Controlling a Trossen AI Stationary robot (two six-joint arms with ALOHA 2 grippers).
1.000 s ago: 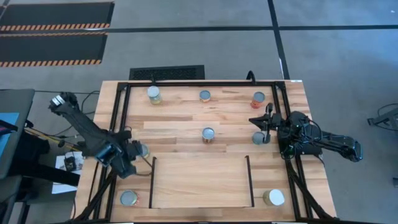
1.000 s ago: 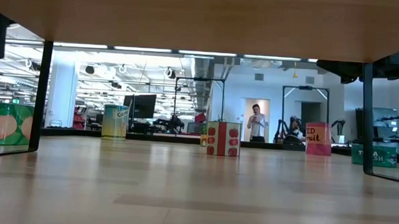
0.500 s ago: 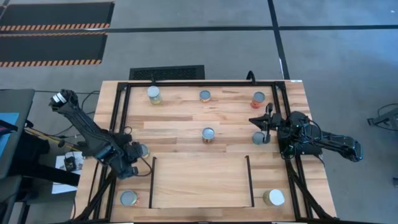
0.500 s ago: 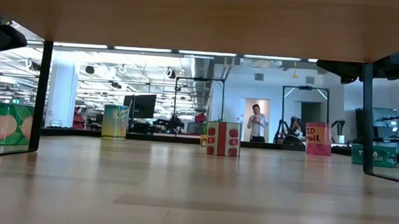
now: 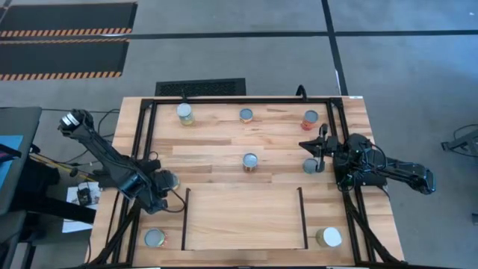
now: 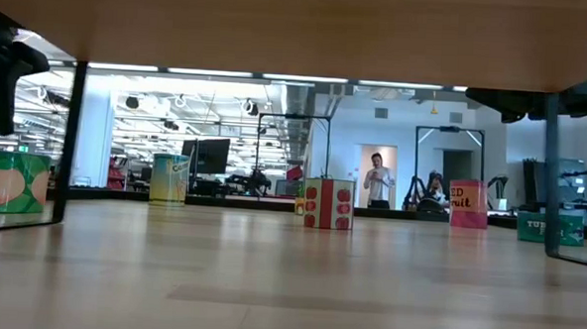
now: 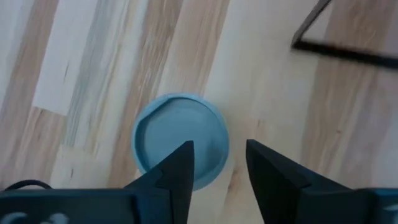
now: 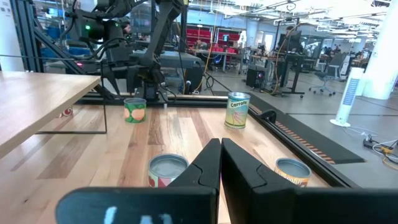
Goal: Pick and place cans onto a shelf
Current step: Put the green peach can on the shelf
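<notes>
Left gripper (image 5: 166,185): we see it low at the table's left edge, just left of the shelf's left rail, above a silver-topped can (image 7: 181,148). In the left wrist view its fingers (image 7: 177,171) are spread apart, released, with the can's top under the gap and nothing held.

Right gripper (image 5: 314,146): it waits near the table's right rail, beside a grey-topped can (image 5: 310,166). In the right wrist view its fingers (image 8: 205,167) sit almost together with only a thin slit between them, and we see nothing held.

Shelf (image 5: 243,217): a light-wood panel between two thin black rails at the near middle of the table; in the high view we see no can on it.

Cans: eight show from above. Three stand along the far edge: one at the left (image 5: 184,113), one in the middle (image 5: 246,115), and a red-sided one (image 5: 310,118) at the right. One (image 5: 250,161) stands mid-table just beyond the shelf. One (image 5: 154,238) sits outside the shelf's left rail at the near edge, and a white-topped one (image 5: 328,237) outside its right rail.

Table (image 5: 216,149): light wood, framed by black tubes.

Background: in the low view we see a person (image 6: 376,179) standing far off in the room.
</notes>
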